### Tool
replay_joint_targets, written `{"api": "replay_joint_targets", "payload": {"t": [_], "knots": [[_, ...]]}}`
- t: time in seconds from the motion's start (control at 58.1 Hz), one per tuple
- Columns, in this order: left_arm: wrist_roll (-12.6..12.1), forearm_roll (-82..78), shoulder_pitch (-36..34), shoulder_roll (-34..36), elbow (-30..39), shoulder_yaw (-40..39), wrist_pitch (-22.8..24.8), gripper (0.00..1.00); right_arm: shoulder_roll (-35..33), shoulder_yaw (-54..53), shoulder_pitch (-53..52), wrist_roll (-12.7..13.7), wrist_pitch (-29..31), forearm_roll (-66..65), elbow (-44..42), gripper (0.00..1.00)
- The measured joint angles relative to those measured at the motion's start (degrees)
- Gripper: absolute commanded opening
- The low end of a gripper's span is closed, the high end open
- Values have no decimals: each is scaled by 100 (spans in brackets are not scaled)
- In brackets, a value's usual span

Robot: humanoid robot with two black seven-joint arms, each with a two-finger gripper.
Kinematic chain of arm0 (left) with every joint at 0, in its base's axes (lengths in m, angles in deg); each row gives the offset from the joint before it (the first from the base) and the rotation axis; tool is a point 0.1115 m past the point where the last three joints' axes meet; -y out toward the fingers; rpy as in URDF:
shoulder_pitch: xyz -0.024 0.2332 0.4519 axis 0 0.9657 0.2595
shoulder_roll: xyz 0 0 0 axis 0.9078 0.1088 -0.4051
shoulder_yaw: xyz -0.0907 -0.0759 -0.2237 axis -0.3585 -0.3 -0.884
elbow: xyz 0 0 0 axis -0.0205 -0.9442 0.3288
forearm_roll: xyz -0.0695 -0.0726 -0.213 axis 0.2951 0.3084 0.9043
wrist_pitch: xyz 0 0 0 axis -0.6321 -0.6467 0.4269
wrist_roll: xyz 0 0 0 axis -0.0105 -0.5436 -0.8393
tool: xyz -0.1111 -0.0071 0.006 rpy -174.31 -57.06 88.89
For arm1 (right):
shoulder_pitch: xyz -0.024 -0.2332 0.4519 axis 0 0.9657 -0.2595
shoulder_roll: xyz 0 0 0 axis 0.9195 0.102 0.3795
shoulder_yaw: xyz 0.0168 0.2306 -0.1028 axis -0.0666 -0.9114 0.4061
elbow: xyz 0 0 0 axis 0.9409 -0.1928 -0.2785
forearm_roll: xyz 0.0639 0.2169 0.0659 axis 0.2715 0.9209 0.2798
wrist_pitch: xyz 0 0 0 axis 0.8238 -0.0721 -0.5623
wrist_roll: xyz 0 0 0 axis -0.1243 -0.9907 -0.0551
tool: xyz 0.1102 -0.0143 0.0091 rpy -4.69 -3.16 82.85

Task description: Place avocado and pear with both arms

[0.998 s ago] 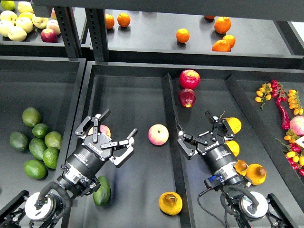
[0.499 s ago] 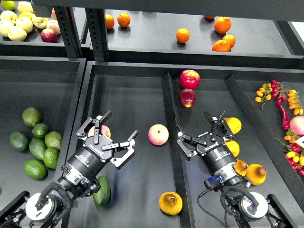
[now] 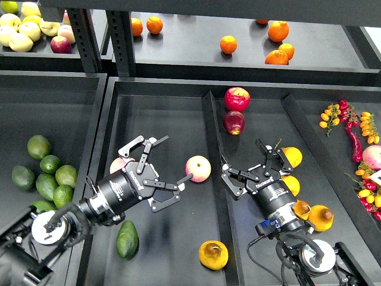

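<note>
I look down on black trays. At nine o'clock, in the left tray (image 3: 53,119), a cluster of green fruits (image 3: 46,179) lies in a loose heap. At eleven o'clock, on the upper shelf, sit pale yellow apples (image 3: 21,30).

My left gripper (image 3: 162,173) reaches in from seven o'clock toward the middle tray (image 3: 161,113), its jaws spread wide and holding nothing. One finger points right and slightly up; the other ends just beside a pink apple (image 3: 198,168), and I cannot tell whether it touches. A second pink fruit (image 3: 121,164) shows partly behind the gripper body. The avocado (image 3: 127,239), dark green and long, lies on the tray floor at seven o'clock, just below my left arm and apart from the jaws. The pear (image 3: 214,255), golden with a dark hollow, rests at six o'clock, near the divider (image 3: 211,137).

At twelve o'clock two red apples (image 3: 236,108) sit one behind the other, and oranges (image 3: 250,39) are scattered on the shelf above.

My right gripper (image 3: 251,168) comes in from five o'clock, jaws parted and empty, with yellow-orange fruits (image 3: 292,157) just beside it at three o'clock and more along the arm. At the far right edge lie small red and yellow vegetables (image 3: 351,128).
</note>
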Motion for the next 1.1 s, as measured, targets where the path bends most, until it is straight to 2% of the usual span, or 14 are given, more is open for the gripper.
{"api": "replay_joint_targets", "payload": {"t": [0.189, 0.361, 0.516, 0.533, 0.774, 1.101], "knots": [[-6, -18, -857, 1074, 29, 845, 0, 100, 0, -6, -132, 0, -11, 0, -10, 99], [-6, -324, -1929, 1828, 30, 2073, 0, 100, 1, -22, -268, -1, -18, -10, -26, 99], [-5, -962, -2600, 1919, 107, 3060, 0, 100, 0, -36, -459, -2, -128, -17, -55, 99], [-5, -1240, -2787, 1926, 118, 3370, 0, 100, 1, -36, -515, -2, -187, -17, -71, 99], [-4, -2544, -3566, 1965, 120, 4840, 0, 100, 0, -28, -635, -2, -276, -17, -114, 99], [-4, -3348, -4033, 1992, 79, 5765, 0, 100, 0, -14, -675, -1, -241, -8, -116, 99]]}}
